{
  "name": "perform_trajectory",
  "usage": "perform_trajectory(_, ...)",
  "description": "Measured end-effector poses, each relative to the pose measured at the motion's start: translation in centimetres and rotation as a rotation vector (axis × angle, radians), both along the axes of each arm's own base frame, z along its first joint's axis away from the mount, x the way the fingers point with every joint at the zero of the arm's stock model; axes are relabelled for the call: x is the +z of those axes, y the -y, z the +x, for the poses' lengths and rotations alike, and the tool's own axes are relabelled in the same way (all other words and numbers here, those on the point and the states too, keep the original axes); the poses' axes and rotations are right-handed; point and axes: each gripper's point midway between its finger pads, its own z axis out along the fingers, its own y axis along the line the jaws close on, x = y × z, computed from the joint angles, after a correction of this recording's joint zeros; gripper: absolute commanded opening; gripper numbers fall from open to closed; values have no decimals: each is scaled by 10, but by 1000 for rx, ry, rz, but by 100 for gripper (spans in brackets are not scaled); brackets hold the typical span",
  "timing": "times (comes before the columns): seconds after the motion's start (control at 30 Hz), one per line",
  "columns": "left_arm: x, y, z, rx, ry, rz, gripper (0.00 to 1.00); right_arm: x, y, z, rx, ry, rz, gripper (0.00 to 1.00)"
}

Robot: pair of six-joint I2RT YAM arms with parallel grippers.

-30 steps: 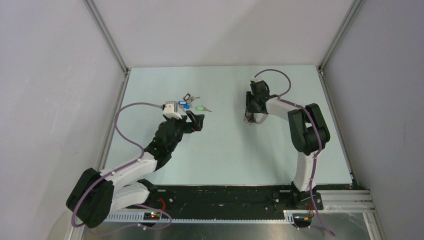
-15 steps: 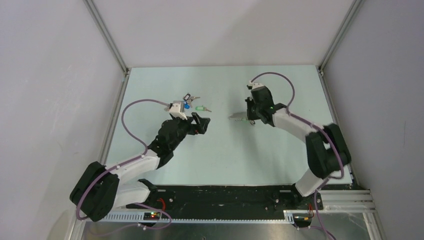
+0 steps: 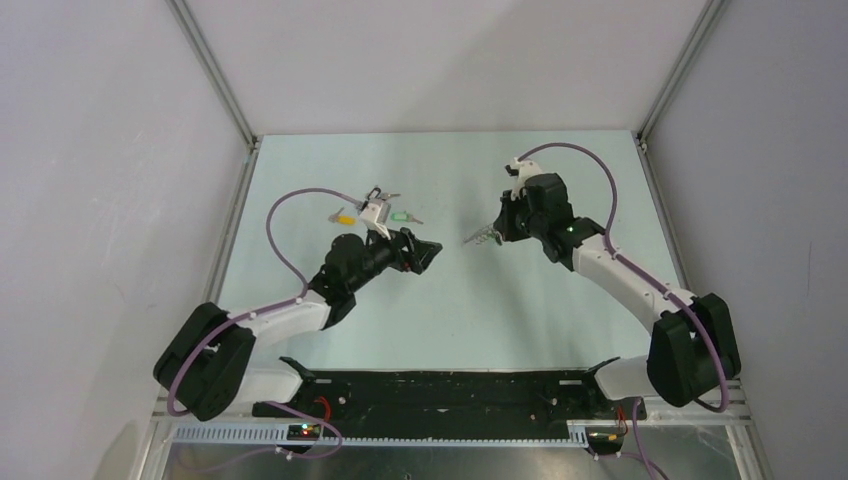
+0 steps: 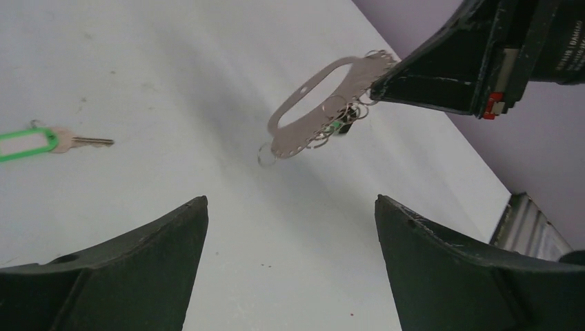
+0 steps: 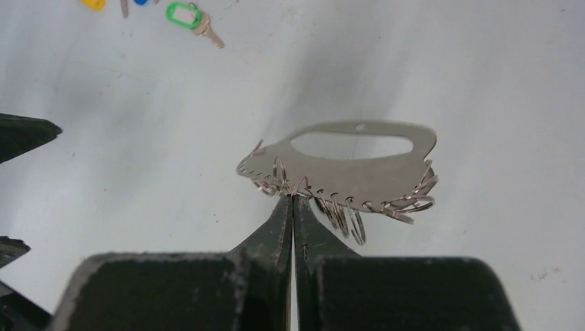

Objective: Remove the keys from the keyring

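My right gripper [image 5: 292, 198] is shut on the lower edge of the keyring [image 5: 359, 172], a flat silvery plate with an oval slot and several small wire rings along its rim. It holds the plate above the table [image 3: 560, 300], edge toward the left arm. From above, the keyring [image 3: 480, 237] juts left from the right gripper [image 3: 499, 232]. My left gripper [image 4: 290, 200] is open and empty, facing the keyring [image 4: 284, 141] from a short way off. Loose keys lie on the table: one with a green tag [image 4: 27, 143], also the green tag [image 5: 181, 14].
Keys with a yellow tag [image 3: 345, 218] and a green tag [image 3: 400, 215], plus a dark bunch [image 3: 378, 195], lie behind the left gripper [image 3: 425, 253]. Enclosure walls ring the table; a metal post [image 3: 215, 70] stands at the far left corner.
The right gripper closed on the keyring, lifted it off the table and carried it left. The left gripper moved right, away from the tagged keys, staying open.
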Motion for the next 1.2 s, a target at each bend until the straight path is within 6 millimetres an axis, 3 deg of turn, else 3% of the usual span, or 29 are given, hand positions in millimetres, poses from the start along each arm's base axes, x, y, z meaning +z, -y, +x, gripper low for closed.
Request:
perform_trajectory(0.13, 4, 14, -9, -79, 39, -8, 99, 5, -4, -9, 28, -12, 32, 0)
perform_trajectory(0.47, 10, 53, -38, -249, 215, 53, 96, 41, -17, -30, 96, 17, 144, 0)
perform_trajectory(0.8, 7, 53, -34, -225, 279, 115, 83, 56, -41, -58, 206, 19, 190, 0)
perform_trajectory(0.93, 4, 52, -33, -213, 285, 142, 68, 67, -50, -71, 255, 37, 209, 0)
perform_trajectory(1.0, 1, 52, -33, -208, 284, 157, 50, 70, -54, -76, 274, 41, 215, 0)
perform_trajectory(1.1, -3, 51, -32, -207, 278, 185, 7, 70, -58, -83, 295, 36, 217, 0)
perform_trajectory(1.17, -4, 53, -34, -225, 281, 197, 1, 70, -58, -85, 301, 34, 214, 2)
perform_trajectory(1.2, -4, 56, -37, -245, 285, 197, 0, 72, -59, -84, 297, 43, 215, 9)
